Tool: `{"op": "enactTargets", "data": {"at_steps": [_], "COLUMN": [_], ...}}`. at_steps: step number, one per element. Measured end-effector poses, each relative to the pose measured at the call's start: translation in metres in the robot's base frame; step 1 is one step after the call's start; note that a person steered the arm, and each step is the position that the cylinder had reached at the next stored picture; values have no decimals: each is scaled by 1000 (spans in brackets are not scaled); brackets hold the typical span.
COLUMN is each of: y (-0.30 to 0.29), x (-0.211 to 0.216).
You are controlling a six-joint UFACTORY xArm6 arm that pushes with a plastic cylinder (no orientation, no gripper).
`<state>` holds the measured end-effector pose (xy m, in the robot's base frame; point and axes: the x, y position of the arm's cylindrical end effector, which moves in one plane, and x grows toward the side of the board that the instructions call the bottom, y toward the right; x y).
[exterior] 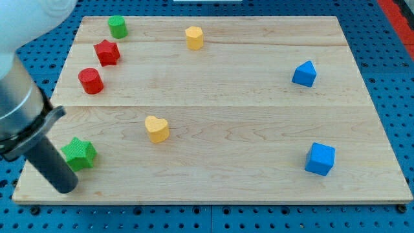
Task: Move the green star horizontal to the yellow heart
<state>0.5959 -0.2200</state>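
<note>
Camera view: dark rod ending in my tip [66, 188], no claw, so no grip to report. Tip low at view's left, just beside green star-shaped block [79, 154], at its lower left. Yellow heart-shaped block [156, 129] to the right on pale wooden counter [246, 162], slightly higher in view.

green star [79, 154] to yellow heart [156, 129], open board [259, 155]

1 view | high, angled down | whole board [213, 110] in frame
</note>
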Motion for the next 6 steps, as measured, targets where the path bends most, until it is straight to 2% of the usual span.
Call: {"op": "enactTargets", "data": {"at_steps": [2,3,4,5,6], "y": [4,14,51,61,20], "x": [-56,-48,-14,-40,-57]}}
